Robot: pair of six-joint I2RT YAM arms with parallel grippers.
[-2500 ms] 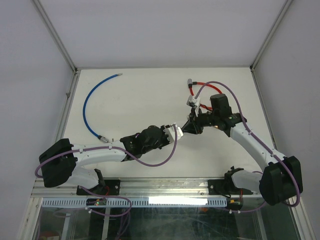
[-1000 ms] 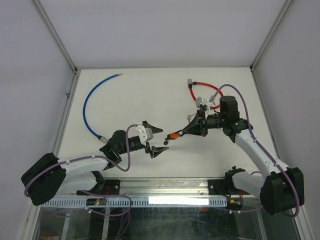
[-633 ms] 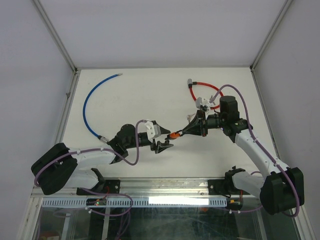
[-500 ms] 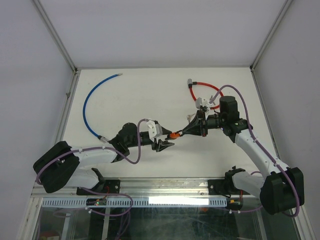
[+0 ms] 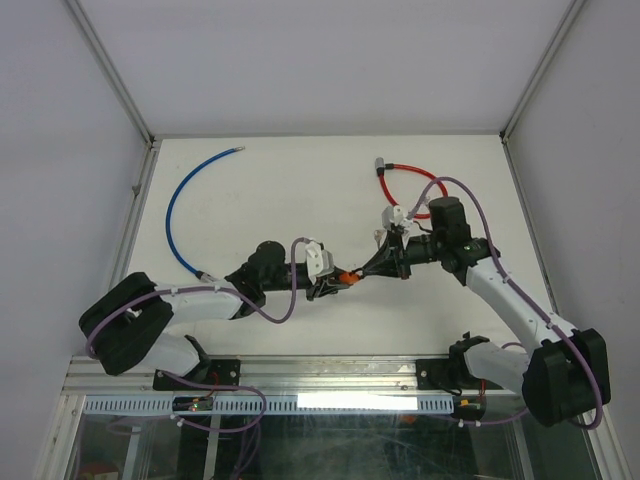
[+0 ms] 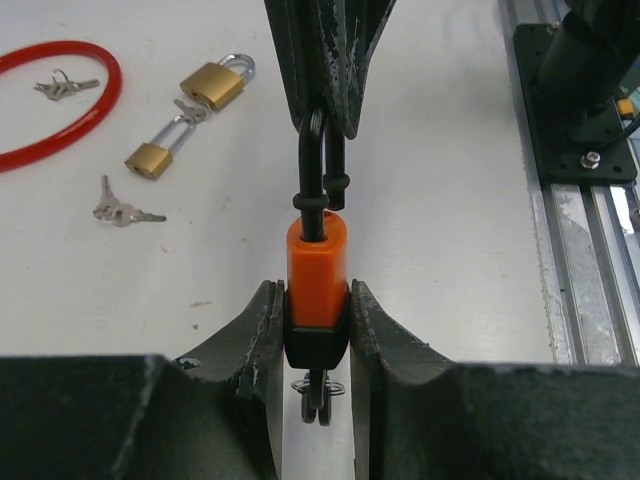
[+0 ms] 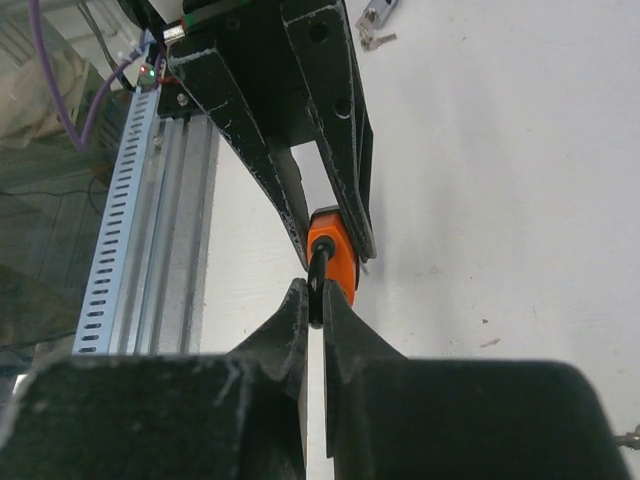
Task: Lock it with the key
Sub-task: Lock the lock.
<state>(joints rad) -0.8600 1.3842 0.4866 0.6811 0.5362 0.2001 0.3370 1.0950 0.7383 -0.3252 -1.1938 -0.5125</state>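
Note:
An orange padlock point(image 5: 345, 272) with a black shackle hangs in the air between both arms at table centre. My right gripper point(image 7: 315, 290) is shut on the shackle, seen from above in the left wrist view as the right gripper point(image 6: 325, 120). My left gripper point(image 6: 315, 295) is shut on the orange padlock point(image 6: 317, 265), one finger pressed on each side of its lower body. A small key point(image 6: 317, 400) on a ring sticks out of the padlock's underside, between the left fingers. In the right wrist view the orange padlock point(image 7: 335, 250) sits between the left fingers point(image 7: 345, 150).
Two brass padlocks point(image 6: 213, 85) point(image 6: 150, 158) and loose keys point(image 6: 120, 212) lie on the white table beside a red cable loop point(image 5: 410, 172). A blue cable point(image 5: 172, 205) curves at the far left. The metal rail point(image 6: 580, 250) runs along the near edge.
The left gripper, open and off to the left a second ago, moved right to the padlock and closed on its body. The right gripper kept holding the shackle.

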